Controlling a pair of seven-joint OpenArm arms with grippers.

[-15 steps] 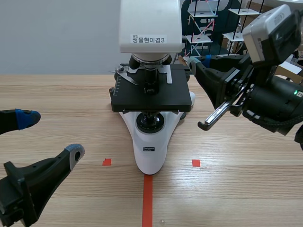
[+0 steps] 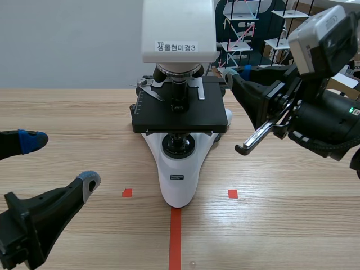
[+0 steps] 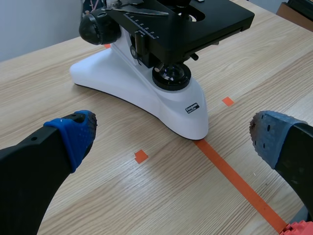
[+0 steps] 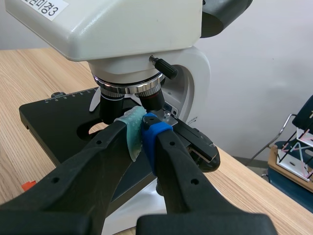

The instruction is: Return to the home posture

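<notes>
A white microscope (image 2: pixel 179 174) with a black stage (image 2: pixel 180 115) stands mid-table. My left gripper (image 2: pixel 59 162) hovers low at the near left, open, with nothing between its fingers. In the left wrist view the microscope's white base (image 3: pixel 122 81) lies ahead of the open left gripper (image 3: pixel 173 139). My right gripper (image 2: pixel 233 76) is raised at the stage's right rear corner. In the right wrist view the right gripper (image 4: pixel 143 132) is shut, its pads pressed together just short of the objective lenses (image 4: pixel 129 93) and above the stage (image 4: pixel 58 122). I see nothing held.
Orange-red tape marks (image 2: pixel 175 236) run along the table in front of the microscope. A metal stage clip (image 2: pixel 147 87) lies on the stage. Shelving with small items (image 2: pixel 247 34) stands behind the table at the back right.
</notes>
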